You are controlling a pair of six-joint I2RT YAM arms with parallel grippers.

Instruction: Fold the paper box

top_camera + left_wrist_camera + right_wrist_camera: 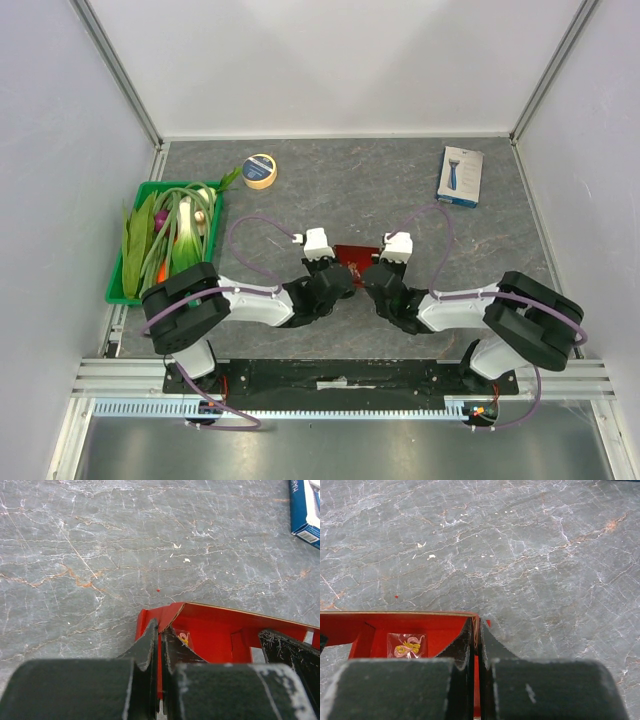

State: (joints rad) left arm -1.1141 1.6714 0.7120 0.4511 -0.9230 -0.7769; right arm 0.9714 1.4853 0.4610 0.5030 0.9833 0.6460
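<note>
The red paper box [354, 257] sits on the grey table between my two grippers, mostly hidden under them in the top view. In the left wrist view the box [220, 635] has raised walls, and my left gripper [160, 630] is shut on its left side wall. In the right wrist view the box [415, 625] shows a small clear packet of pink and yellow cord inside, and my right gripper [476, 630] is shut on its right side wall. The right gripper's fingers [292, 652] show at the right end of the box.
A green tray [118, 270] of leafy vegetables stands at the left. A roll of tape [260, 170] lies at the back left. A white-and-blue retail box [460, 176] lies at the back right, and it shows in the left wrist view [305, 507].
</note>
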